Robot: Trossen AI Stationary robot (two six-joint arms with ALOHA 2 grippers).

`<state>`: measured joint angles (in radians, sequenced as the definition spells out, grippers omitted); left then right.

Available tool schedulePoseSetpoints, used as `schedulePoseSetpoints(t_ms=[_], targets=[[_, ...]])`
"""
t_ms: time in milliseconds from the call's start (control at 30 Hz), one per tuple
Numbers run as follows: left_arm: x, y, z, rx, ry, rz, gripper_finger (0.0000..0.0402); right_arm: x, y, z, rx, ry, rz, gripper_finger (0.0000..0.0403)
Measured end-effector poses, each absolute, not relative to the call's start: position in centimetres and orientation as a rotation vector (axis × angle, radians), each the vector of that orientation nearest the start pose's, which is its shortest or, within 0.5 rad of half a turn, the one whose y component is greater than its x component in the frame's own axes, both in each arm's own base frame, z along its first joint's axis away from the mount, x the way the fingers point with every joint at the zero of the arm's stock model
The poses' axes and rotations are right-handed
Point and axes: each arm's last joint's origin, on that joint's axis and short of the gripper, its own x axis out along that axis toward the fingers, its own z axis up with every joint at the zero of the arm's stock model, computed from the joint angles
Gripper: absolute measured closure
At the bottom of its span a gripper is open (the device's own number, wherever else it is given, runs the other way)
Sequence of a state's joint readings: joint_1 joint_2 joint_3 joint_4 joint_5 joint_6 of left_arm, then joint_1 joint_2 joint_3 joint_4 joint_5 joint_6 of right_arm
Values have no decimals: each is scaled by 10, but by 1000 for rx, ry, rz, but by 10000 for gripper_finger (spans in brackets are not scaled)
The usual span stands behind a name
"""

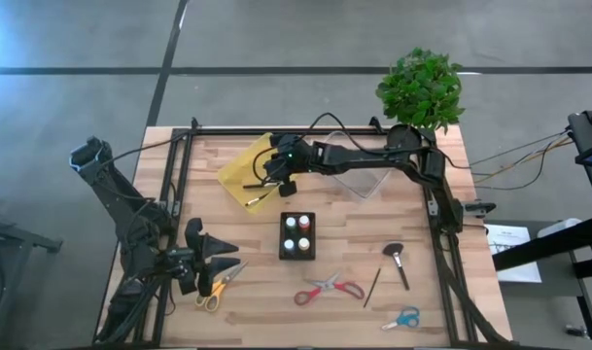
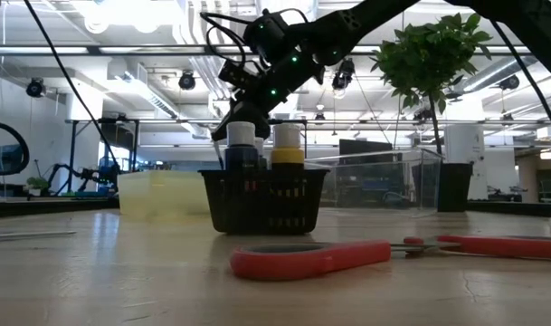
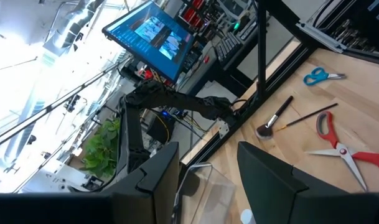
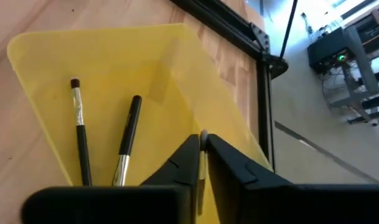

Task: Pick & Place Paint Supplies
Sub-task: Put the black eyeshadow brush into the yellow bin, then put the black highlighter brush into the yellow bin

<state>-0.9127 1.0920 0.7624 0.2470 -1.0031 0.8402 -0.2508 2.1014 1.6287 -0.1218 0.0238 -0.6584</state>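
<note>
Overhead, right fingers (image 4: 201, 163) pinch a thin brush (image 4: 203, 155) upright above the yellow tray (image 4: 145, 56).

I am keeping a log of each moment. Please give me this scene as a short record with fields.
right end effector: over the yellow bin, shut on a thin brush
left end effector: open, waiting near the yellow scissors
in yellow bin: two brushes
black basket: four paint bottles
loose on table: red scissors, blue scissors, wide brush, thin brush
clear bin: empty
</note>
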Motion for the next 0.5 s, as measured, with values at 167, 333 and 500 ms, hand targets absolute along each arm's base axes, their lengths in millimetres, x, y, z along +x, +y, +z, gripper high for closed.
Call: schedulePoseSetpoints(t_ms=[167, 333, 500], targets=[[162, -169, 308, 907, 83, 65, 231, 464, -120, 219, -558, 658, -65, 312], [162, -169, 308, 907, 83, 65, 231, 463, -120, 218, -578, 665, -56, 249], [162, -169, 308, 912, 87, 66, 231, 458, -118, 223, -559, 701, -51, 225]])
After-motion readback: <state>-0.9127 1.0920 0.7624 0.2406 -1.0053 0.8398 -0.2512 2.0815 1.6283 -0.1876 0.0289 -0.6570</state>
